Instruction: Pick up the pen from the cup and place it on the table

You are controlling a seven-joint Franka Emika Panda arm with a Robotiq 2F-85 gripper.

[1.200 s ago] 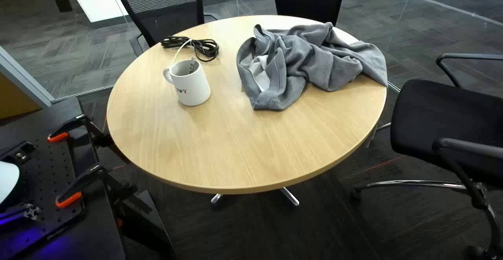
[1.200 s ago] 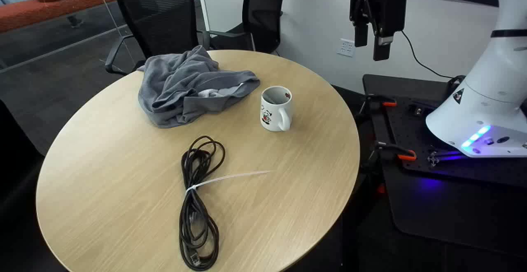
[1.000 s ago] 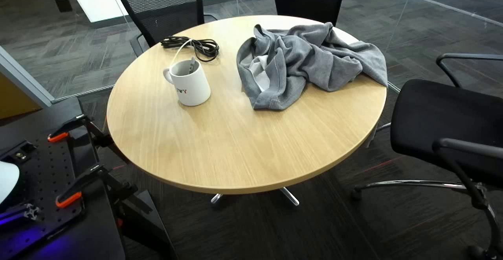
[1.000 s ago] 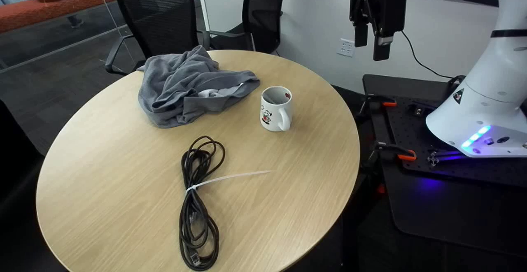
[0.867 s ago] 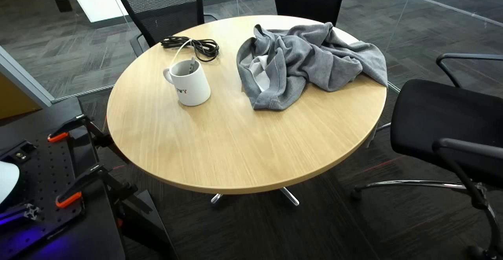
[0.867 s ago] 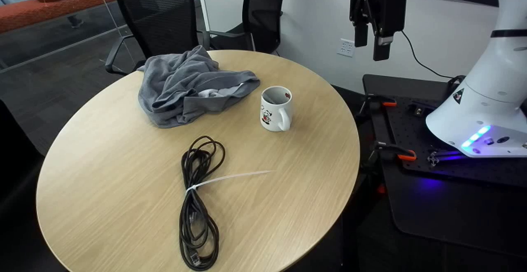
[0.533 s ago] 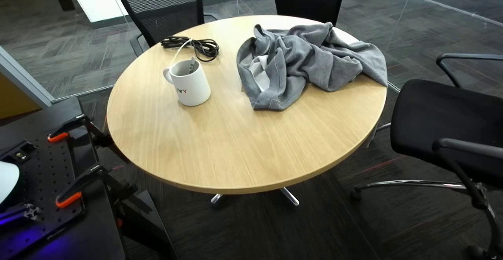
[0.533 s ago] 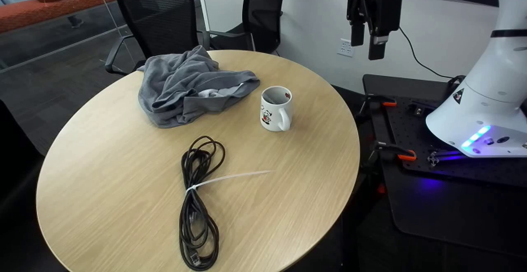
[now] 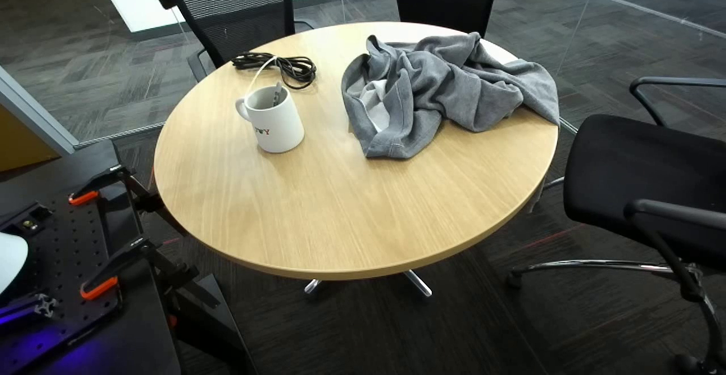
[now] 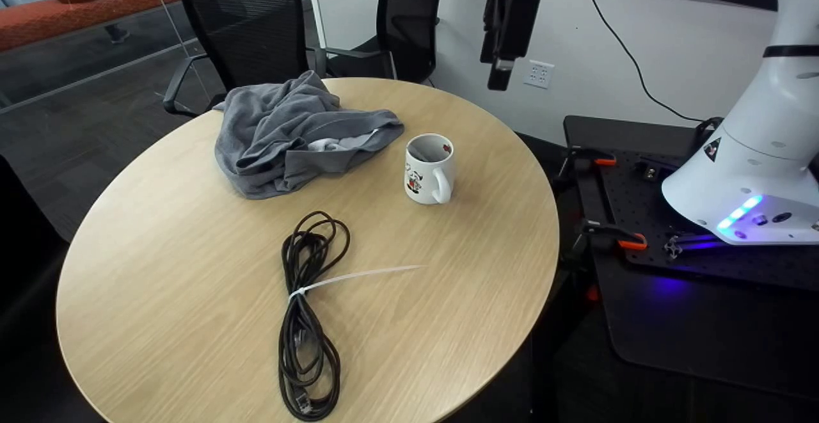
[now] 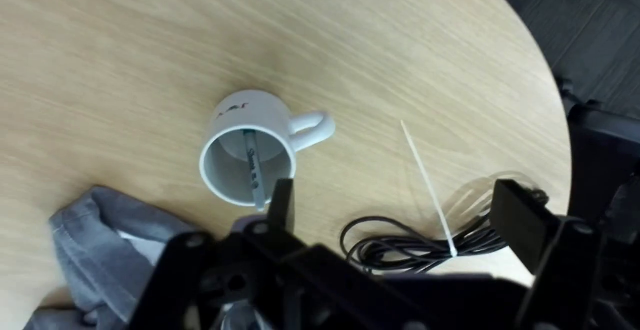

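The white mug [image 9: 279, 125] stands upright on the round wood-grain table [image 9: 351, 210]. It also shows in an exterior view [image 10: 430, 176] and in the wrist view [image 11: 260, 105], handle to the right there. The pen [image 11: 253, 165], grey-green with dark lettering and a green lower end, leans inside the mug, its top just past the rim. Its top also shows in an exterior view [image 9: 277, 94]. My gripper [image 11: 402, 207] is open and empty, fingers wide apart. In an exterior view the gripper [image 10: 502, 74] hangs high, above and to the side of the mug.
A black cable bundle [image 10: 307, 320] with a white zip tie [image 10: 365, 274] lies on the table near the mug. A crumpled grey cloth [image 9: 431, 85] covers the far side. Chairs [image 9: 454, 0] stand around the table. The robot's black stand [image 10: 691, 320] is beside it.
My gripper stayed nearly still at first, then moved sideways from the robot base toward the table and turned somewhat. It stays open. The mug, pen, cable and cloth have not moved.
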